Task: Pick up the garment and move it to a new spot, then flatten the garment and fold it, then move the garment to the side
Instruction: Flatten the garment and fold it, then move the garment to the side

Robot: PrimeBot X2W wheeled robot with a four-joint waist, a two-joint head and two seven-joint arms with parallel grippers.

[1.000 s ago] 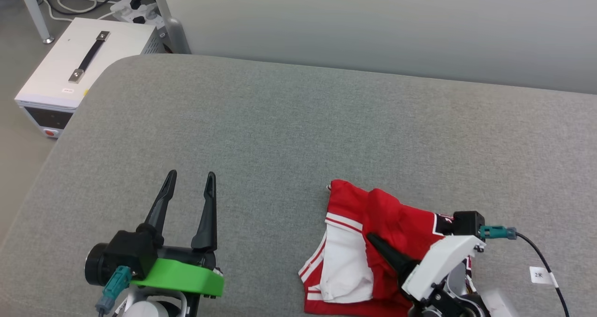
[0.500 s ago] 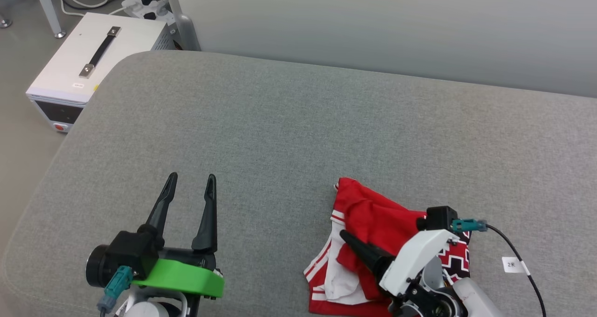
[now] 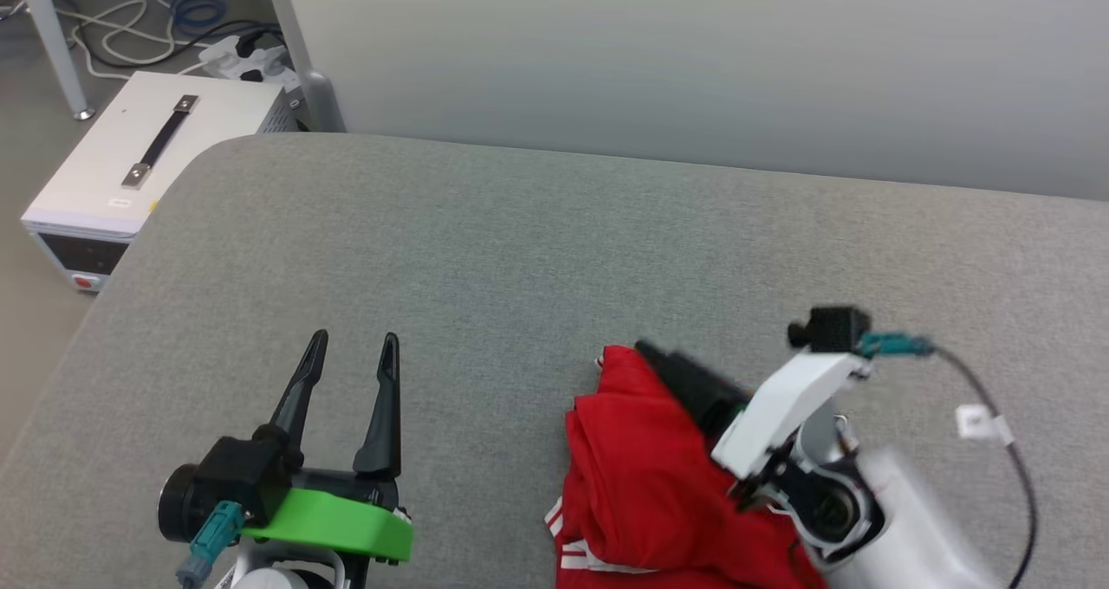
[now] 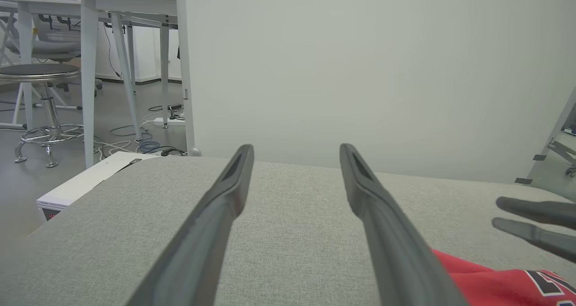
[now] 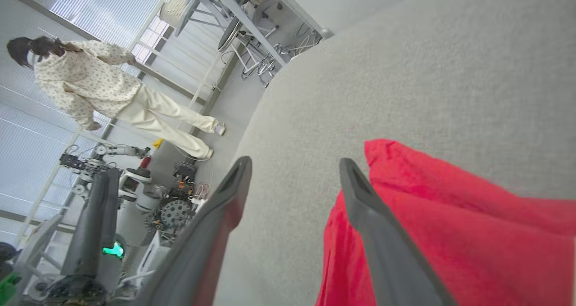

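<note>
**Head view.** The shirt (image 3: 641,485) lies as a red bunched heap on the right of the grey padded top (image 3: 520,251), close to its near edge. A strip of striped trim shows at the heap's lower left. The right gripper (image 3: 645,348) hangs blurred over the heap's far corner. The left gripper (image 3: 355,336) hovers well apart to the left, fingers spread wide and holding nothing. A white box (image 3: 130,156) sits on the floor past the top's left corner.

**Left wrist view.** Between this gripper's wide fingers there is only bare grey cloth. The shirt shows at the lower right with some black-and-white lettering.

**Right wrist view.** The jaws stand wide with nothing between them. One finger crosses in front of the shirt's edge, and the red cloth spreads off to that side. A person (image 5: 90,90) stands far off.

Folding looks like the step in hand. The heap hides the hem and shoulders, so grabbing its middle would likely only bunch it more. It seems better to leave the fold closed, then move the shirt to the side.
</note>
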